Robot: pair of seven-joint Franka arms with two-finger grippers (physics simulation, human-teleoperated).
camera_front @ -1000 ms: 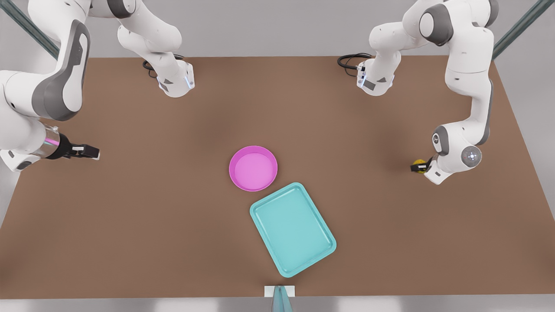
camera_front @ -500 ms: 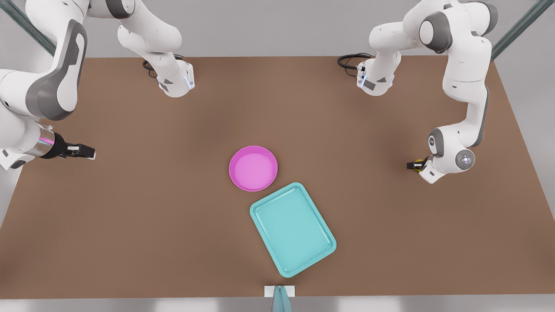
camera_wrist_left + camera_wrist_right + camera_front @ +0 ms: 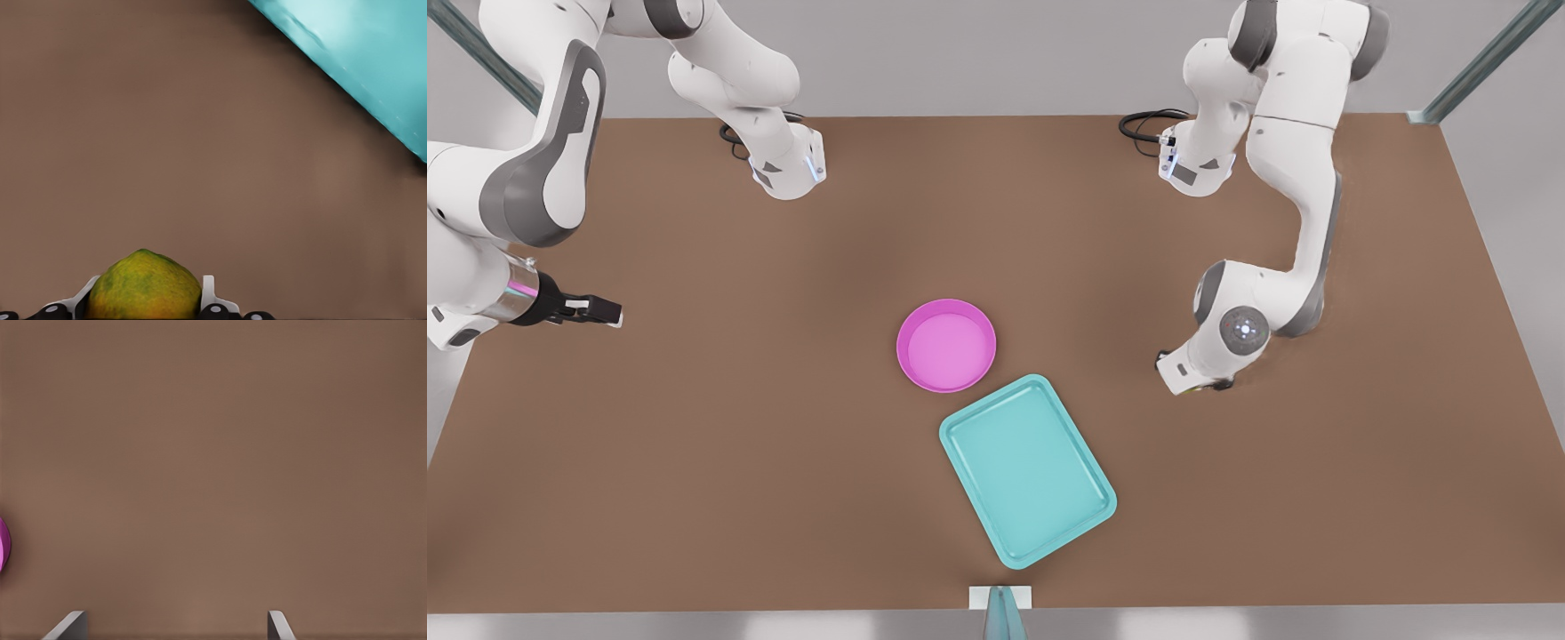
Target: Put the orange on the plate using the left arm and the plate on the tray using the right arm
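We're looking down on the brown tabletop (image 3: 694, 462), and the left tool (image 3: 145, 313) is clamped on the orange (image 3: 144, 287): in the left wrist view the yellow-green fruit sits squeezed between the two pale fingers (image 3: 208, 293), clear of the surface below. A corner of the tray (image 3: 363, 60) cuts across that same view, off ahead of the fruit. In the front view that arm is the one on the front view's right, its wrist bent low over the tabletop, well to the right of the plate (image 3: 946, 345) and a little above the tray's (image 3: 1028, 471) far corner; we can't make out the fruit under the wrist housing there.

The plate lies flat near the middle of the tabletop, magenta and with nothing in it. Just beside it, toward the near edge, the teal tray sits at an angle, one rounded corner almost meeting the plate's rim; we can't tell whether they touch.

Over on the front view's left, the right tool (image 3: 605, 310) hangs at the table's edge, well apart from the plate, and this arm waits. In the right wrist view its two fingertips (image 3: 70, 625) stand wide apart with bare tabletop between them, so we call it released, gripping nothing. A sliver of the pink plate (image 3: 3, 543) peeks in at the border of that view.

The orange is off the table in the left tool; the plate is on the tabletop, not on the tray.
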